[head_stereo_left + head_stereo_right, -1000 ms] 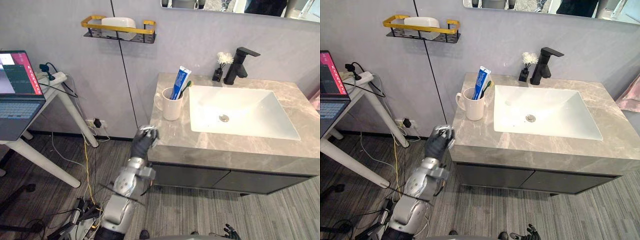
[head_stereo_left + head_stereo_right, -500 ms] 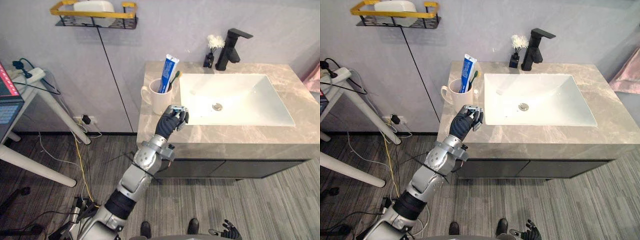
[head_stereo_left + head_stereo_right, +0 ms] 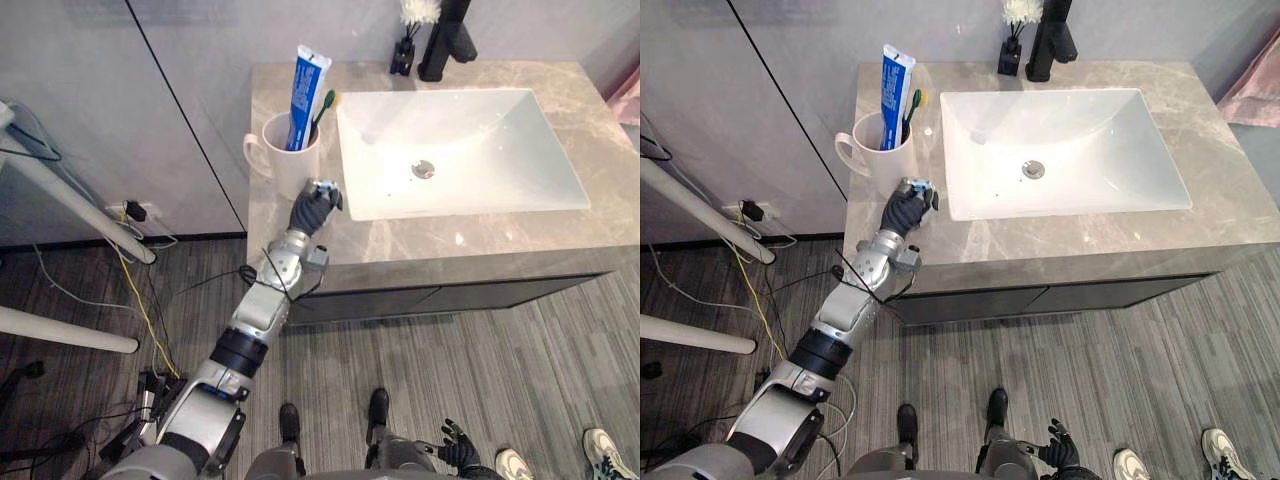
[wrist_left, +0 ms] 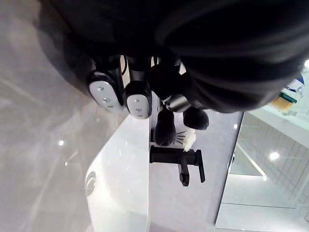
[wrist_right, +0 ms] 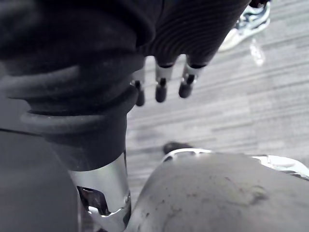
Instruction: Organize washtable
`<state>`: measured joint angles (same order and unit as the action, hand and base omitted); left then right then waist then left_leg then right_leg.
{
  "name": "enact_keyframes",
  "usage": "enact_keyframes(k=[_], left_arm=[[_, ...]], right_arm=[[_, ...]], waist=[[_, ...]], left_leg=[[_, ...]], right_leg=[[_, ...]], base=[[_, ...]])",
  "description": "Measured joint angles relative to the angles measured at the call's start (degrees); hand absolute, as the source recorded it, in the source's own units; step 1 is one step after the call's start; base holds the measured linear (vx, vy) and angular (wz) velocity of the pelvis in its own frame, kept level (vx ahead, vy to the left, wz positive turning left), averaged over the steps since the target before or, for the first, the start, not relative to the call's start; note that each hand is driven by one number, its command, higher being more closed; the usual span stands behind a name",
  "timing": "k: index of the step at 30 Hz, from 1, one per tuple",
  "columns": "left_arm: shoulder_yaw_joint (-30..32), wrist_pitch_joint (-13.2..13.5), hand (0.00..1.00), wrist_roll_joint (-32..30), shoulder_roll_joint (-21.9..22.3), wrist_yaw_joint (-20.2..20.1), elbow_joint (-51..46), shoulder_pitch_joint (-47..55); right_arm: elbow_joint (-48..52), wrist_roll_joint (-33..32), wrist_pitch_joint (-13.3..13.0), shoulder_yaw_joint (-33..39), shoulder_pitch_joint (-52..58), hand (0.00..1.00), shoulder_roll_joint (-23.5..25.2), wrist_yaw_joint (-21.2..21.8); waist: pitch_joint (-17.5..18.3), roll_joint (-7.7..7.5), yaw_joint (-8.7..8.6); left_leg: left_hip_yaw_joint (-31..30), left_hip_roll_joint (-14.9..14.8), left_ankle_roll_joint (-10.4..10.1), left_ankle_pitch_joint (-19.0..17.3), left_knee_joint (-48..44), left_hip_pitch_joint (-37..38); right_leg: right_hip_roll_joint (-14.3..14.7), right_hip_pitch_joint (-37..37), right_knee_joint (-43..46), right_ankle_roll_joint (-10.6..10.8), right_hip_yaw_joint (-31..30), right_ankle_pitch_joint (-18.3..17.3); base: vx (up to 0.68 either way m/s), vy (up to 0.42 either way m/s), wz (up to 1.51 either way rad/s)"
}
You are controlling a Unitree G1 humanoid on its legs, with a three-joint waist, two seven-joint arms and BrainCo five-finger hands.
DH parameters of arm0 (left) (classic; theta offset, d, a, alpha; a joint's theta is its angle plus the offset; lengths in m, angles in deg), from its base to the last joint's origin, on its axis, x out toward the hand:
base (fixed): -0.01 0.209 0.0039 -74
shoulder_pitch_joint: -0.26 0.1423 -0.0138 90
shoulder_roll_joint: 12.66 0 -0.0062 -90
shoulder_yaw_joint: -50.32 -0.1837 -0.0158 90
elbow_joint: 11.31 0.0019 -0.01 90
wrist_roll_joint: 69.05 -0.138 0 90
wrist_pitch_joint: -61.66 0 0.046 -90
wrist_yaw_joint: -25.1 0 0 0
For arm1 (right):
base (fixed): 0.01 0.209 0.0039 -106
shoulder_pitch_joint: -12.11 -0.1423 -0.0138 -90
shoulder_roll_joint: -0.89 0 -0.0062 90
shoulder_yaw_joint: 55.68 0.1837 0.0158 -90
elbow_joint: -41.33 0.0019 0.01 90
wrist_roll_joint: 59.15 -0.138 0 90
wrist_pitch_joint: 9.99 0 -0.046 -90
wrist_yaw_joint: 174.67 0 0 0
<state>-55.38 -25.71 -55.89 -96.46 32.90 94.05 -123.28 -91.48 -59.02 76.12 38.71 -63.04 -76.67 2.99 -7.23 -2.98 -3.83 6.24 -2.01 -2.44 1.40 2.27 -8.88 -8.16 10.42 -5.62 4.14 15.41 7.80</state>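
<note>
A white mug point(image 3: 287, 168) holding a blue toothpaste tube point(image 3: 305, 88) and a green toothbrush point(image 3: 325, 104) stands at the left end of the grey marble countertop point(image 3: 450, 235). My left hand point(image 3: 312, 207) rests over the counter just in front of the mug, between it and the white sink point(image 3: 500, 130). Its fingers point(image 4: 137, 100) are curled in, with nothing visible in them. My right hand point(image 5: 169, 82) hangs low over the floor, fingers relaxed and straight, holding nothing.
A black faucet point(image 3: 445, 40) and a small black vase with a white flower point(image 3: 404, 55) stand behind the sink. A white table leg point(image 3: 70, 210) and wall cables are to the left. A person's white shoe point(image 3: 603, 452) is on the floor at the lower right.
The camera has tilted down and moved closer. My left hand moved in and down over the countertop and now sits right in front of the mug.
</note>
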Motion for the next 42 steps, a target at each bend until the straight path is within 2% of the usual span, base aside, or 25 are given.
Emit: enact_keyframes(k=[9, 18, 21, 25, 29, 42], left_arm=[[2.93, 0.22, 1.0, -0.32, -0.5, 0.01, -0.29, -2.9], [3.97, 0.46, 1.0, 2.48, -5.23, -0.7, -3.29, -3.0], [3.9, 0.47, 1.0, 5.16, -7.61, -2.34, -5.86, -1.38], [3.92, 0.62, 1.0, 7.41, -13.31, -4.43, -11.67, 4.14], [4.15, 1.24, 1.0, 9.02, -16.15, -5.3, -12.69, 6.28], [4.16, 1.67, 1.0, 9.9, -16.54, -5.05, -12.68, 6.02]], right_arm=[[2.09, 0.0, -0.23, -0.08, 0.17, 0.0, -0.09, 0.03], [3.64, -0.03, -1.04, -0.74, 0.33, 0.0, -1.03, 0.09], [3.6, -0.03, -1.23, -1.19, 0.36, 0.0, -1.27, 0.1], [3.61, -0.03, -1.34, -1.15, 0.64, 0.0, -1.45, 0.19], [3.11, -0.03, -1.55, -1.16, 0.68, 0.0, -1.58, 0.35], [2.63, -0.1, -2.28, -1.22, 0.67, 0.0, -1.8, 1.19]], waist=[[-1.97, 0.26, -0.17], [-3.65, 1.28, -0.25], [-3.74, 1.43, -0.29], [-3.94, 1.74, 0.0], [-3.95, 1.74, 0.3], [-4.42, 1.92, 0.01]], left_leg=[[0.23, 0.04, 0.12, -0.08, -1.0, -2.08], [0.09, 0.08, 0.13, -0.04, -1.22, -3.01], [-0.14, 0.17, 0.13, -0.04, -1.21, -3.05], [-0.74, 0.22, 0.13, -0.04, -1.22, -3.05], [-1.34, 0.31, 0.13, -0.04, -1.34, -3.05], [-1.39, 0.28, 0.13, -0.05, -1.47, -3.06]], right_leg=[[-0.05, 2.02, 0.01, -0.06, -1.24, 0.63], [0.01, 2.92, 0.02, -0.32, -1.33, 0.93], [0.0, 2.89, 0.02, -0.31, -1.21, 0.92], [-0.02, 2.66, 0.02, -0.3, -0.83, 0.88], [-0.15, 2.31, 0.02, -0.31, -0.23, 0.87], [-0.09, 2.26, 0.02, -0.32, -0.21, 0.86]], base=[[-0.01, 0.01, -0.04], [0.0, 0.003, -0.01], [0.0, 0.0, 0.0], [0.02, 0.009, 0.04], [-0.01, 0.012, 0.08], [0.0, 0.001, 0.0]])
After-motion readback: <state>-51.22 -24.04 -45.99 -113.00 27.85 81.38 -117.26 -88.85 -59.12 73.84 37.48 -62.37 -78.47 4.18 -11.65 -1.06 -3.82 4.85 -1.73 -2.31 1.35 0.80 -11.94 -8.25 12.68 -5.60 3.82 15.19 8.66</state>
